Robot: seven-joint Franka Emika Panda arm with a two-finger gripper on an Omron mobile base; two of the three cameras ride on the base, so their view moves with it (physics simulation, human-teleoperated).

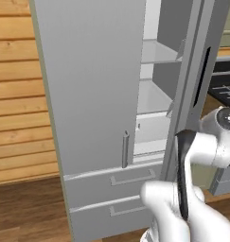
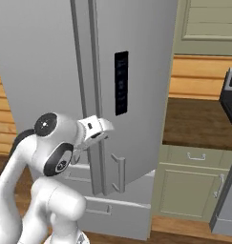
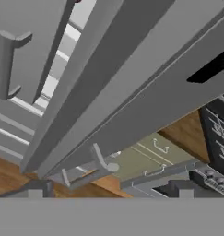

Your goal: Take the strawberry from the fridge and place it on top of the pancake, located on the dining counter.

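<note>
**Claw spread at the edge of the part-open fridge door**

In the left base view we see the fridge point(image 1: 92, 94) taking up the middle of the frame, tall and light grey. Its left door point(image 1: 88, 71) is shut, with a bar handle point(image 1: 125, 150) at 5 o'clock of the panel. The right door point(image 1: 187, 94) stands part open. In the gap between the doors we see the white inside with two glass-like shelves point(image 1: 156, 52), one above the other. We cannot make out any item on them. Two drawers point(image 1: 111, 189) sit at 6 o'clock under the doors. The plank wall point(image 1: 17, 94) is at 9 o'clock and the wood floor point(image 1: 26, 208) at 7 o'clock.

In the right base view the claw point(image 2: 99, 136) is right at the open door's front edge, at 7 o'clock of the dark panel point(image 2: 121, 83) on that door. The door's handle point(image 2: 118, 174) is at 5 o'clock of the claw, near it but apart. Green cabinets point(image 2: 194, 186) are at 4 o'clock of the frame.

In the hand view the fingertips point(image 3: 35, 190) stand far apart at the bottom edge, so the claw is spread wide and pinches nothing. The door handle point(image 3: 85, 174) lies beyond them, not touched.
</note>
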